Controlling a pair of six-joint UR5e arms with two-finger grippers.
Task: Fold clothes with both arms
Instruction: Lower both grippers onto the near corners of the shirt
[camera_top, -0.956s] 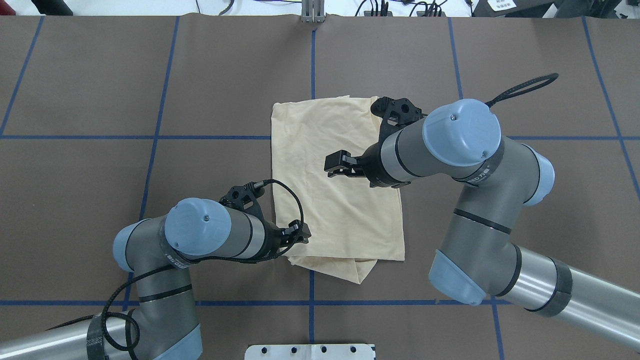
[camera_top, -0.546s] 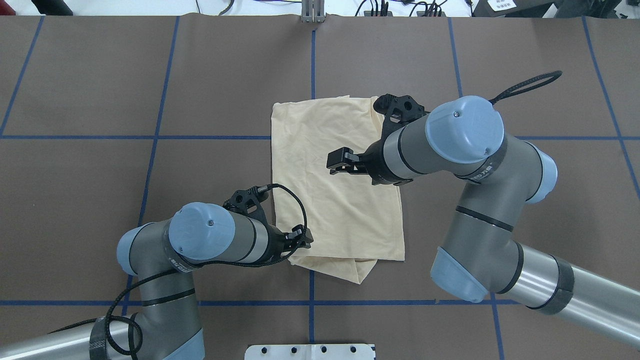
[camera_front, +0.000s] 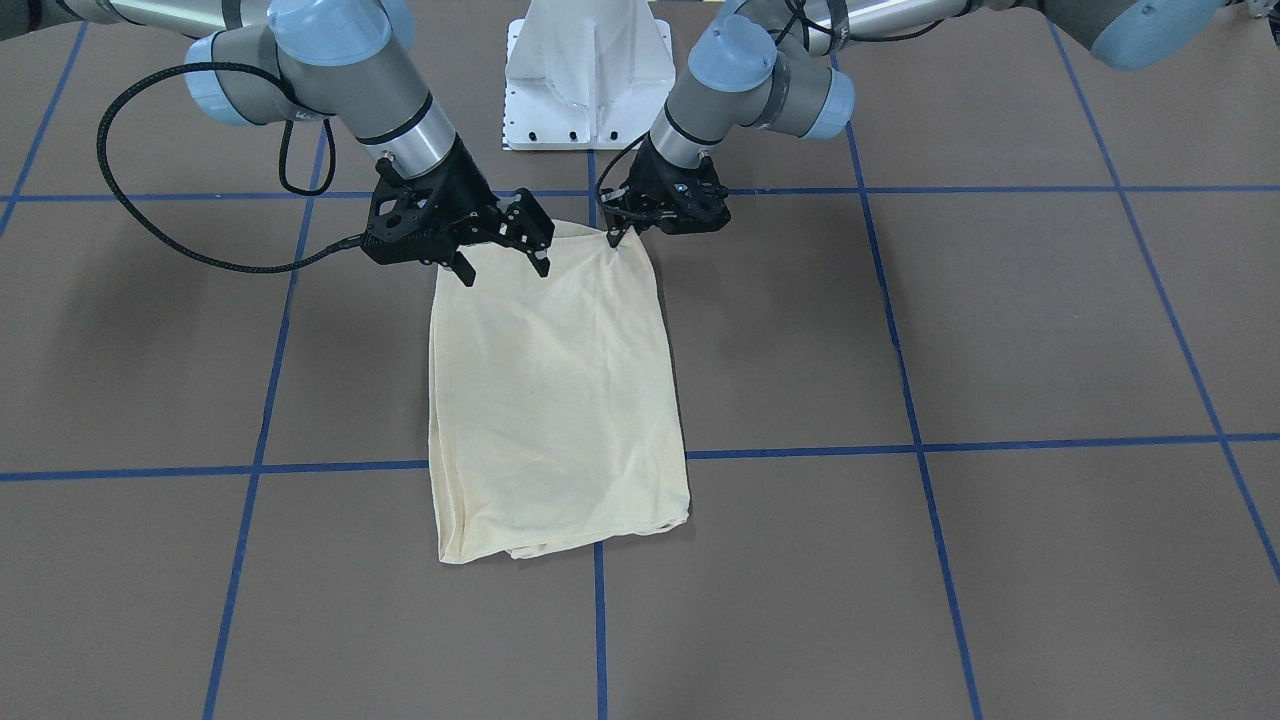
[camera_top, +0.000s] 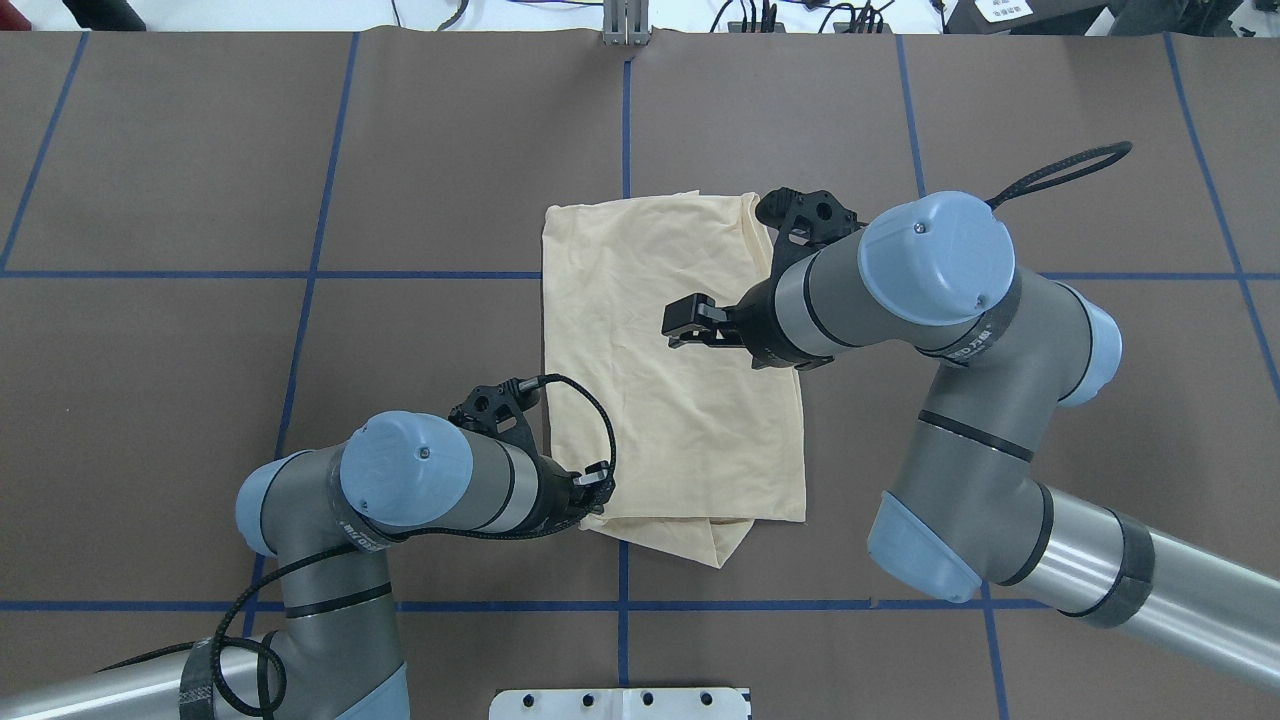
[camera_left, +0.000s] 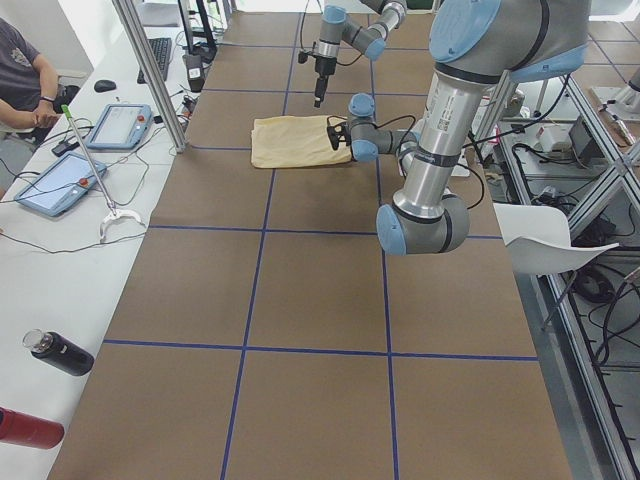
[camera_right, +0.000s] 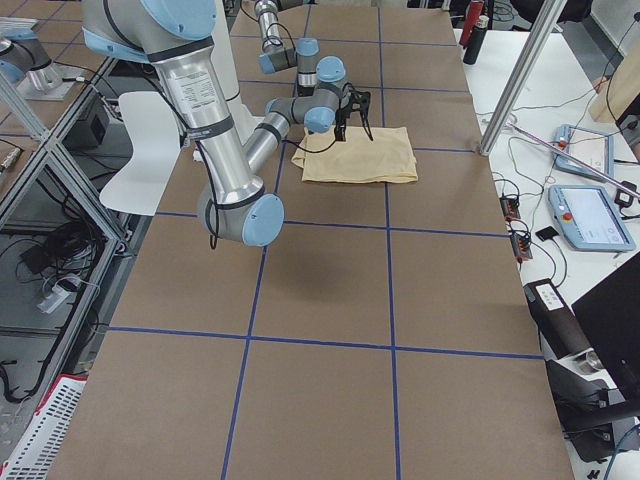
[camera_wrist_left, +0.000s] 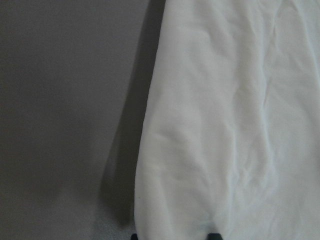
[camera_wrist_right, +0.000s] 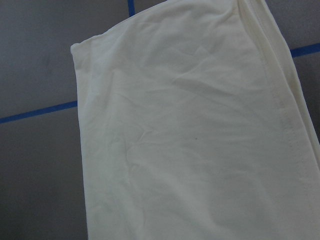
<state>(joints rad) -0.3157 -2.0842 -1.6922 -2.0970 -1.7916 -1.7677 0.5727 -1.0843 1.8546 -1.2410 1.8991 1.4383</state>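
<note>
The clothes are one pale cream shirt (camera_top: 620, 300), folded to a tall rectangle mid-table (camera_front: 560, 400), with a flap sticking out under its near edge. My left gripper (camera_top: 597, 492) is down at the shirt's near left corner (camera_front: 612, 238). In the left wrist view its two dark fingertips (camera_wrist_left: 215, 235) show apart at the bottom edge, resting on the cloth (camera_wrist_left: 225, 125) by its left border, and it is part-way open, closing. My right gripper (camera_top: 683, 327) hangs open above the shirt's right half (camera_front: 503, 268). Only cloth (camera_wrist_right: 190, 150) and table show in the right wrist view.
Blue tape lines cross the brown table cover (camera_top: 400, 150). The white pedestal base (camera_front: 590, 70) stands at the robot's side. In the exterior left view a side desk holds tablets (camera_left: 120, 125), bottles (camera_left: 60, 352) and a seated person (camera_left: 20, 70); a metal post (camera_left: 150, 70) stands beside it.
My left gripper has moved toward the robot's side, down to the shirt's near left corner. The right arm has drifted slightly right, still open. The shirt lies the same.
</note>
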